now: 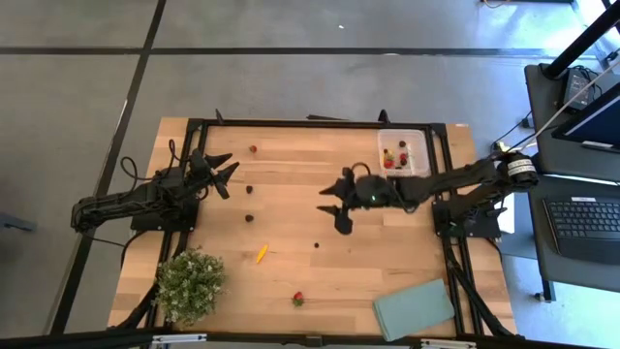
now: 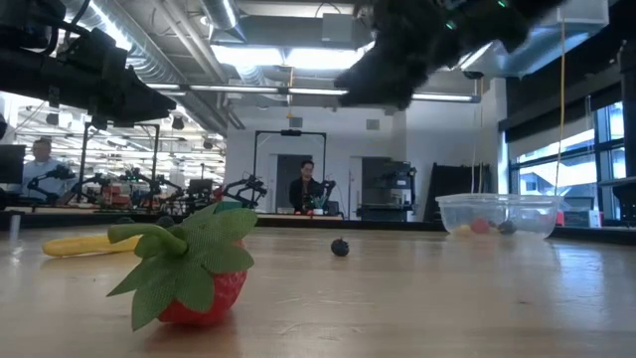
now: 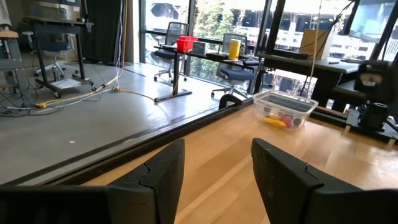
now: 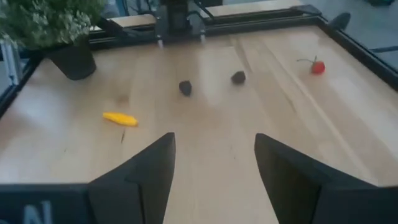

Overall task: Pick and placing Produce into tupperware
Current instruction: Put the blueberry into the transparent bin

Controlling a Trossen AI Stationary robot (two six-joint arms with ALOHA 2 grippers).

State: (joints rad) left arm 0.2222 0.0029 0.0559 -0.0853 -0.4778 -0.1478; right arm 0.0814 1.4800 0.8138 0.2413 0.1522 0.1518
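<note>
Wooden table [image 1: 291, 194], loose produce scattered over it, both arms raised above the surface. Right gripper [image 1: 336, 206] hangs over the table's middle, fingers spread apart, nothing between them; the right wrist view shows bare wood in the gap. Clear tupperware [image 1: 404, 152] sits at the far right edge of the table, just behind that arm, with a few red, dark and yellow pieces already inside; low view shows it resting flat on the table [image 2: 499, 215].

Closest loose item to the right gripper is a dark berry [image 1: 317, 245], on the near side of it, not touching. Yellow sliver [image 1: 262, 254] lies farther toward the left, near the table's middle. Strawberry [image 1: 298, 299] with green leaves sits by the near edge, well apart from both grippers.

Left gripper [image 1: 219, 173] hovers over the left far part of the table, fingers parted, empty. Two dark berries [image 1: 249, 190] and [image 1: 249, 218] lie just beside it toward the centre. Small red fruit [image 1: 253, 149] rests near the far edge, also close to the left gripper.

Bushy green plant [image 1: 190, 283] stands in the near left corner. Flat grey-green rectangle [image 1: 415, 309] lies in the near right corner.
</note>
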